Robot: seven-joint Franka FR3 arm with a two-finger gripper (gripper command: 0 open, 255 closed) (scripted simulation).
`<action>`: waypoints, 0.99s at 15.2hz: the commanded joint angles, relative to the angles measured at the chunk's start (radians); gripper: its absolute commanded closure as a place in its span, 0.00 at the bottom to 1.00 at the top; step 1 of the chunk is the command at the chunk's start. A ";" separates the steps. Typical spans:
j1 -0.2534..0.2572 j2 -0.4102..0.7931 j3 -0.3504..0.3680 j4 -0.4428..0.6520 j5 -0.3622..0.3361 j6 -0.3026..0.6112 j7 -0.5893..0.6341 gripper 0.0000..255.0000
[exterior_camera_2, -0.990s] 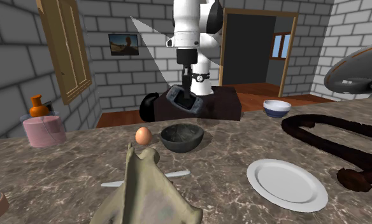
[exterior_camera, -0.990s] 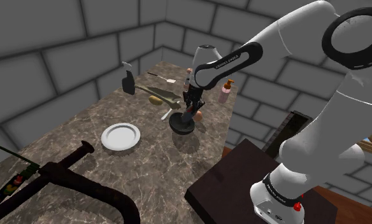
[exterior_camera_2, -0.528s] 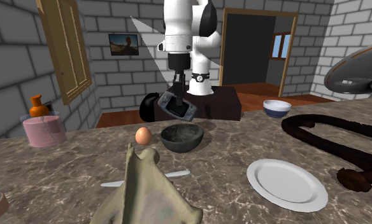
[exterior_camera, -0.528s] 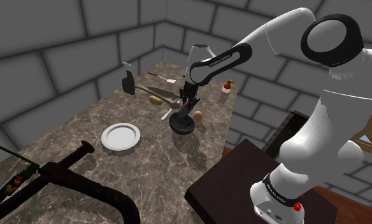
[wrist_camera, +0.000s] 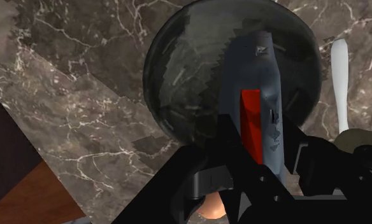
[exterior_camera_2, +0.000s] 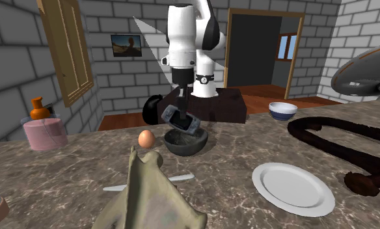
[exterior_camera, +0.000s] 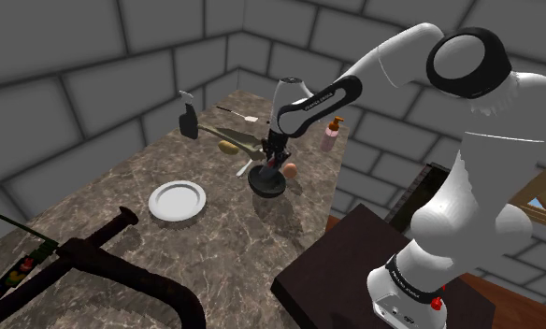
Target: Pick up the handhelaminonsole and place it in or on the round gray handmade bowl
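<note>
Lowered since a second ago, the tilted grey console [exterior_camera_2: 190, 125] is clasped between the fingers of the hand [exterior_camera_2: 180, 114], just above the dark round bowl [exterior_camera_2: 186, 143]. A white plate [exterior_camera_2: 291, 188] lies nearer on the marble surface [exterior_camera_2: 234, 208], and an egg [exterior_camera_2: 145, 138] beside the bowl.

We see the desk [exterior_camera: 224, 234] as dark brown marble with pale veins, smooth and lightly polished; the bowl [wrist_camera: 185, 70] is dark grey and mottled, with a soft sheen inside; the handheld console [wrist_camera: 258, 76] has a matt grey-blue casing with a flat red stripe; the hand [wrist_camera: 262, 143] is plain matt black; the arm [exterior_camera: 486, 159] wears a smooth, glossy white shell; the plate [exterior_camera_2: 291, 188] looks smooth, white and faintly glossy; the bone-like object is olive-tan, stiff and smooth; the egg [exterior_camera_2: 145, 138] has a smooth brownish shell; the walls [exterior_camera: 93, 65] are grey stone blocks; the window frame [exterior_camera_2: 68, 45] shows wood grain.
</note>
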 commanded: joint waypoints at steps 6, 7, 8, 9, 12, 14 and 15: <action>0.023 0.054 -0.029 0.002 -0.041 0.048 0.028 1.00; 0.023 0.054 -0.029 0.002 -0.041 0.048 0.028 1.00; 0.023 0.054 -0.029 0.002 -0.041 0.048 0.028 1.00; 0.023 0.054 -0.029 0.002 -0.041 0.048 0.028 1.00; 0.023 0.054 -0.029 0.002 -0.041 0.048 0.028 0.00; 0.023 0.054 -0.029 0.002 -0.040 0.048 0.028 0.00; 0.023 0.054 -0.029 0.002 -0.040 0.048 0.028 0.00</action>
